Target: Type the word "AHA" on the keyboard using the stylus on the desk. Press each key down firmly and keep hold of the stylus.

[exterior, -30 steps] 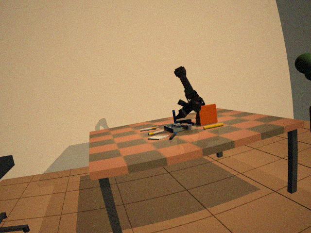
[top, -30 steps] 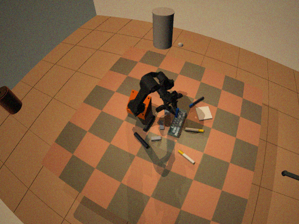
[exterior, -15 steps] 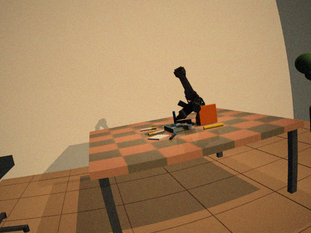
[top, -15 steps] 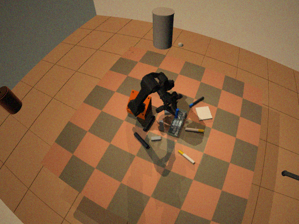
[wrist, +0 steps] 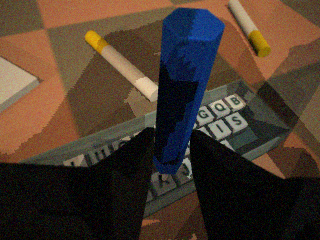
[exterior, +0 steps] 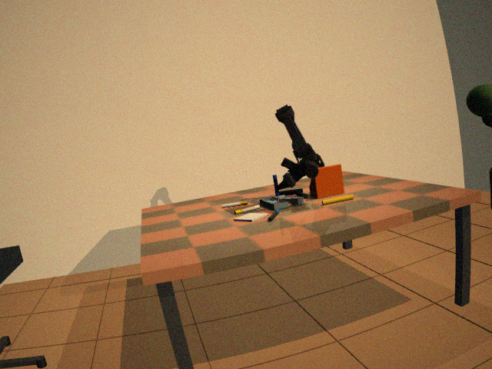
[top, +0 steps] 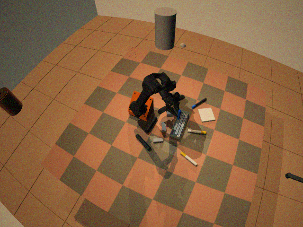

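Observation:
My gripper point(top: 178, 115) point(exterior: 277, 191) point(wrist: 172, 137) is shut on the blue stylus point(top: 179, 114) point(exterior: 275, 184) point(wrist: 186, 70), which stands nearly upright. It is low over the dark green-grey keyboard point(top: 176, 138) point(exterior: 274, 204) point(wrist: 175, 198). In the wrist view the stylus's visible lower end is over the near row, at a key that looks like A point(wrist: 163, 183), beside the J key point(wrist: 186, 169). The tip is not clear, so I cannot tell whether it touches or presses a key. The fingers and stylus hide several keys; I cannot make out H.
Two white-and-yellow markers point(top: 197, 132) point(wrist: 122, 67) lie beyond the keyboard. A blue-tipped black marker point(top: 199, 103) point(exterior: 273, 215) lies near the white pad point(top: 206, 114) point(exterior: 250, 217) point(wrist: 15, 84). Grey blocks point(top: 163, 126) and a black marker point(top: 143, 142) lie on the arm's base side.

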